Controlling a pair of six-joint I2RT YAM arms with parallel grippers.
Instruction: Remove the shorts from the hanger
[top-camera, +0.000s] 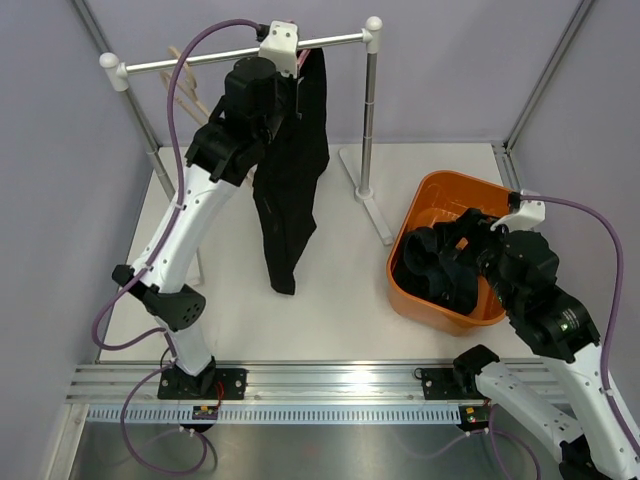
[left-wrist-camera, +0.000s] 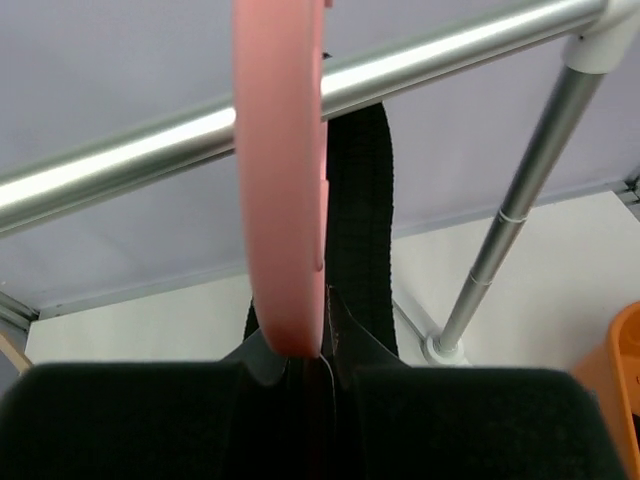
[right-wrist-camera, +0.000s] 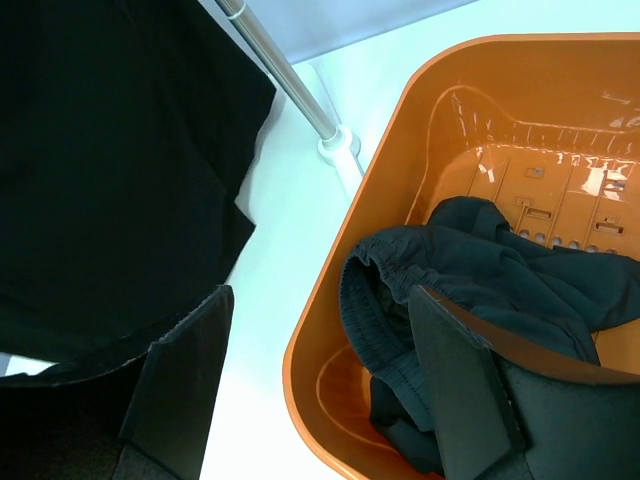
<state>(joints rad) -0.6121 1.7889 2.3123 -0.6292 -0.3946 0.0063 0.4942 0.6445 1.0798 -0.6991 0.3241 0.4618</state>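
We find the black shorts (top-camera: 290, 190) hanging from the pink hanger (top-camera: 300, 62) on the rail (top-camera: 190, 60) at the far side, directly below the left gripper (left-wrist-camera: 303, 390). The left wrist view shows what the overhead view does not: the left jaws are drawn tight on the hanger's lower end, and a black cloth edge runs into the gap beside it. The navy shorts (top-camera: 425, 275) lie crumpled in the orange basket (top-camera: 440, 182) at the right, beneath the right gripper (right-wrist-camera: 320, 400), whose state is unreadable from overhead. The right wrist view settles it: its fingers (right-wrist-camera: 190, 390) stand apart, holding nothing and straddling the basket's left rim. We cannot tell whether the finger over the navy shorts touches them.
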